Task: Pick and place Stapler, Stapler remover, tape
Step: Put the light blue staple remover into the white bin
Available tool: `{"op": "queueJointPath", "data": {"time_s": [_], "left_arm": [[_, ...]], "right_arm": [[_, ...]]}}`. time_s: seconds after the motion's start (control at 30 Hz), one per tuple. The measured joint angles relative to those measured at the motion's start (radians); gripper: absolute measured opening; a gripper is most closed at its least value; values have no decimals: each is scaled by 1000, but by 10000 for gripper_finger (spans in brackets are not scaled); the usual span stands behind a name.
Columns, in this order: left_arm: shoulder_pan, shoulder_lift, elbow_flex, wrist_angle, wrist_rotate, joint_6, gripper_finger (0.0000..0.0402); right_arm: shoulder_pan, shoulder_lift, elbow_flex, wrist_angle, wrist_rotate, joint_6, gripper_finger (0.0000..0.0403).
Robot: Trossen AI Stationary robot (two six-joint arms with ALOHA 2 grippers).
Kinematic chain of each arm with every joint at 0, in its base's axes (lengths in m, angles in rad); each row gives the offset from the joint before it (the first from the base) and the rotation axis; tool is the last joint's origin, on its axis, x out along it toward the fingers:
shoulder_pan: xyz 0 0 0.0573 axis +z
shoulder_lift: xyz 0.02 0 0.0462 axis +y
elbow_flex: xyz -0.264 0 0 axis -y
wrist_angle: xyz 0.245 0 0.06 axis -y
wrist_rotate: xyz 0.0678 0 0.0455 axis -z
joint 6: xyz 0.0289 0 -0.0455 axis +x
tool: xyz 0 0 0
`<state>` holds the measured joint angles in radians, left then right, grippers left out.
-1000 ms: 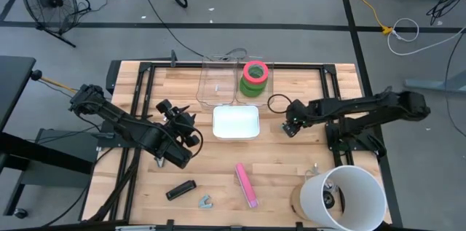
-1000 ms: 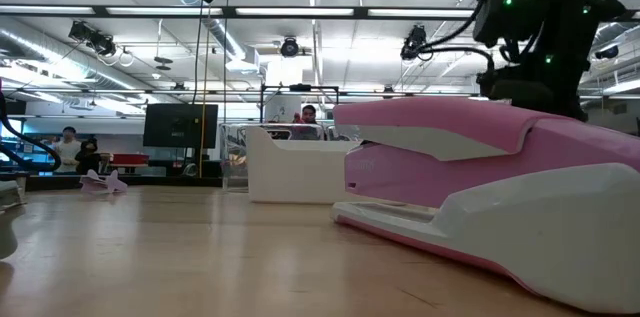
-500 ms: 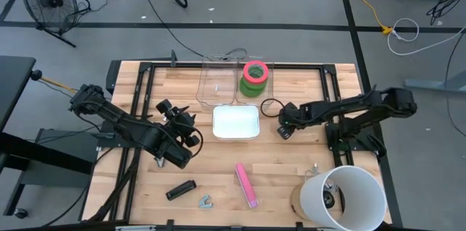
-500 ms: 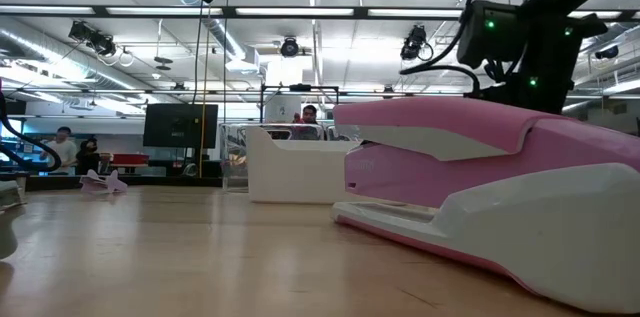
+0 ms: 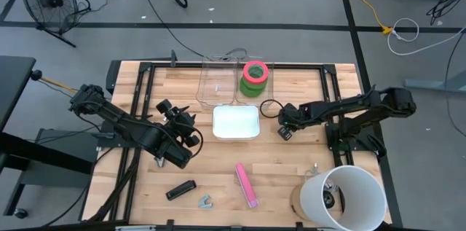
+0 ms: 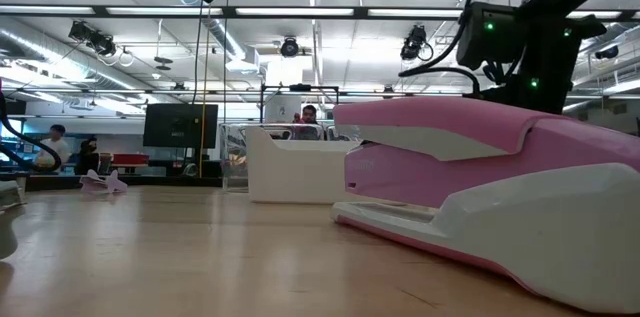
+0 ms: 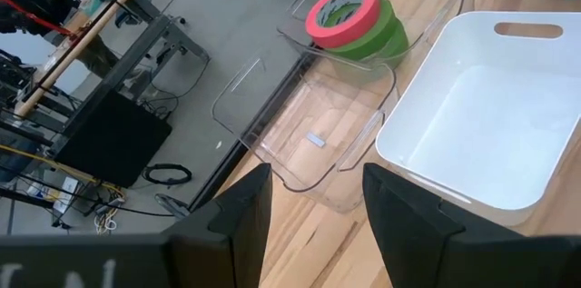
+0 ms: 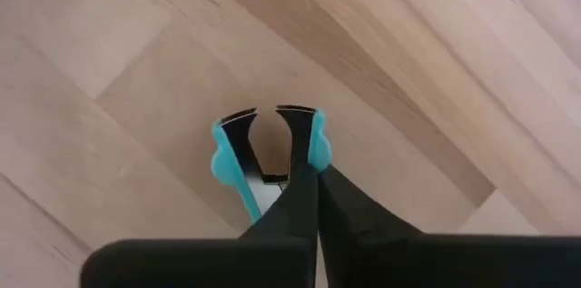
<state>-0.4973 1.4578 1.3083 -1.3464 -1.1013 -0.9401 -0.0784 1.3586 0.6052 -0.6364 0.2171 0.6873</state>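
A teal stapler remover (image 8: 266, 153) lies on the wooden table, its claws pointing away from my right gripper (image 8: 310, 177), which is shut on it just right of the white tray (image 5: 236, 122). In the high view this gripper (image 5: 284, 130) hides the remover. The pink stapler (image 5: 245, 184) stands upright on its base at the near middle and fills the low view (image 6: 480, 207). The tape (image 5: 255, 76), a pink roll stacked on green ones (image 7: 349, 17), rests in a clear bin. My left gripper (image 7: 313, 224) hangs open above the table, left of the tray. My right gripper comes steeply from above. Its shut fingers (image 8: 295, 202) cover the remover's near end, and the seam between them runs straight up to one teal-gripped arm (image 8: 316, 147). That arm looks pinched, one finger inside the remover's fork and one outside. The remover lies flat on the table.
Two clear bins (image 5: 218, 85) stand at the far middle behind the tray. A black bar-shaped thing (image 5: 180, 189) and a small grey piece (image 5: 206, 202) lie near the front edge. A large white bucket (image 5: 351, 196) stands at the near right corner.
My right gripper has gone a little toward the table's left edge and down to the table. My left arm and all other things have kept their places.
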Motion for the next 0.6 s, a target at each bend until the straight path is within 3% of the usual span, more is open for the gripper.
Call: {"op": "queueJointPath", "data": {"time_s": [0.17, 0.4, 0.6], "left_arm": [[0, 0, 0, 0, 0, 0, 179], [0, 0, 0, 1, 0, 0, 179], [1, 0, 0, 0, -3, 0, 179]], "right_arm": [[7, -49, 61, -69, -15, -20, 1], [35, -129, 256, -253, 22, -54, 1], [77, -144, 427, -176, 36, -130, 0]]}}
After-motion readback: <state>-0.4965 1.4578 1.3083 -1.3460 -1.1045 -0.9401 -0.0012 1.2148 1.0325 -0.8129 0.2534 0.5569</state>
